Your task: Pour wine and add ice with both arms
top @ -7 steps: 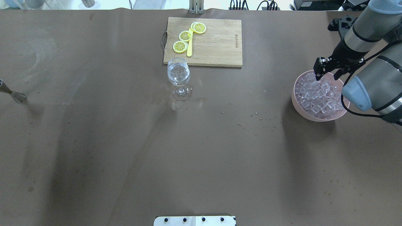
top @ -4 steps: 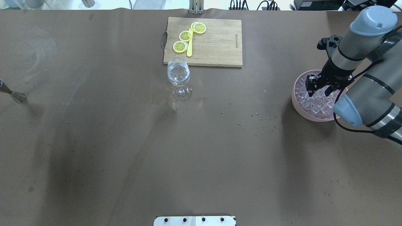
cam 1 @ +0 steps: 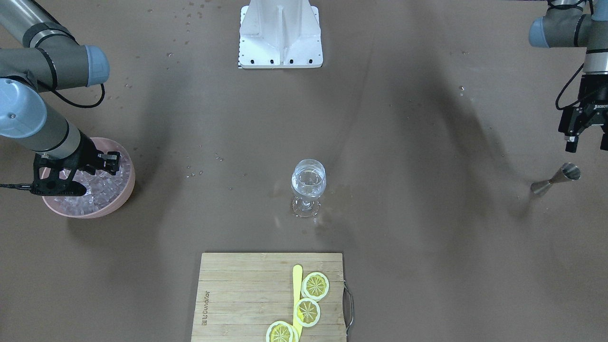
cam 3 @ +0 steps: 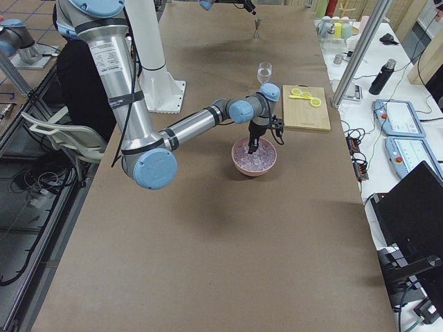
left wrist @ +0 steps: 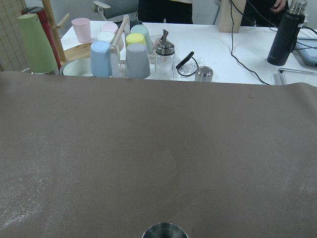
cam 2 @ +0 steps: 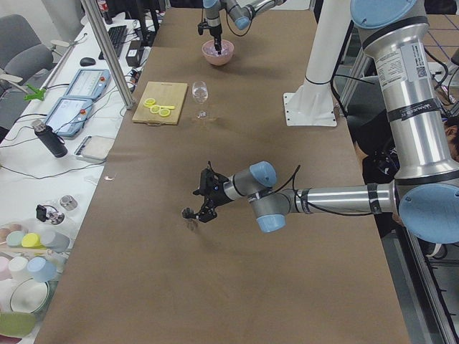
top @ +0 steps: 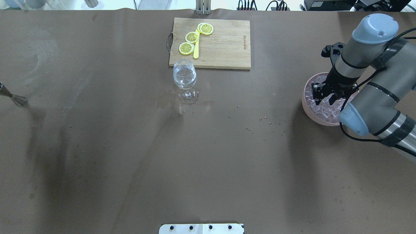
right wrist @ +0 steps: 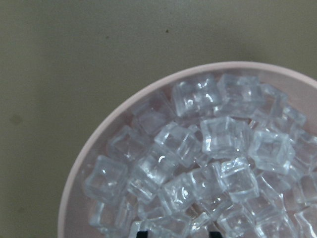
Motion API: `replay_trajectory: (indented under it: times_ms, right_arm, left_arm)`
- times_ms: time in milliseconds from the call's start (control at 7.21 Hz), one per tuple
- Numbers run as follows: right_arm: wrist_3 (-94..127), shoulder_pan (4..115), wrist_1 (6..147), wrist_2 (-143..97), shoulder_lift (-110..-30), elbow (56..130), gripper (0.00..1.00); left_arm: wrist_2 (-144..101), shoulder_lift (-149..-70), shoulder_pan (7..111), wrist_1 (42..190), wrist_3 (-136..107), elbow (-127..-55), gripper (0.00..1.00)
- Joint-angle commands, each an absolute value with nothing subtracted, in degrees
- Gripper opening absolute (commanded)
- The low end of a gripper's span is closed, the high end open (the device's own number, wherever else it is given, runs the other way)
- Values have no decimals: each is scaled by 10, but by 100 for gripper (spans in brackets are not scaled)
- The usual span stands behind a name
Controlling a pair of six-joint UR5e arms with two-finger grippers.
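Note:
A pink bowl [top: 305, 103] at the table's right holds the ice [top: 326, 110], many clear cubes. My right gripper [top: 323, 98] points down into the bowl with its fingers apart among the cubes. In the right wrist view its two black fingertips [right wrist: 142, 233] show at the bottom edge, apart, over the ice [right wrist: 218, 139]. A stemmed glass [top: 185, 78] with clear liquid stands mid-table. My left gripper [cam 1: 587, 143] hangs open and empty just above a steel jigger [cam 1: 555, 179] at the table's left. It is out of the overhead view.
A wooden cutting board [top: 224, 45] with lemon slices [top: 191, 37] and a yellow knife lies just beyond the glass. Small droplets and wet marks dot the brown table cover [top: 208, 156]. Cups and bottles [left wrist: 124, 49] stand past the table's far edge.
My right gripper has moved from the bowl's far rim toward the robot and down into the ice. The glass and jigger have not moved.

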State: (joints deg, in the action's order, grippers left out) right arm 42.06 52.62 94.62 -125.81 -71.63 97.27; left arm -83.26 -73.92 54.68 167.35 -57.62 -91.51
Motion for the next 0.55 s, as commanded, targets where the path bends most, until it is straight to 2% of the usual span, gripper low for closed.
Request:
replay_trajectory:
  times_ms: [0, 277, 416]
  right_arm:
    - [412, 525, 893, -1258, -717, 937, 52]
    - [410, 532, 879, -1262, -718, 933, 50]
    - [410, 538, 880, -1267, -717, 933, 34]
  left_arm:
    - [-777, -757, 520, 1680, -577, -883, 98]
    - [-748, -774, 506, 1687, -578, -861, 98]
    - [-738, -781, 499, 1687, -579, -854, 97]
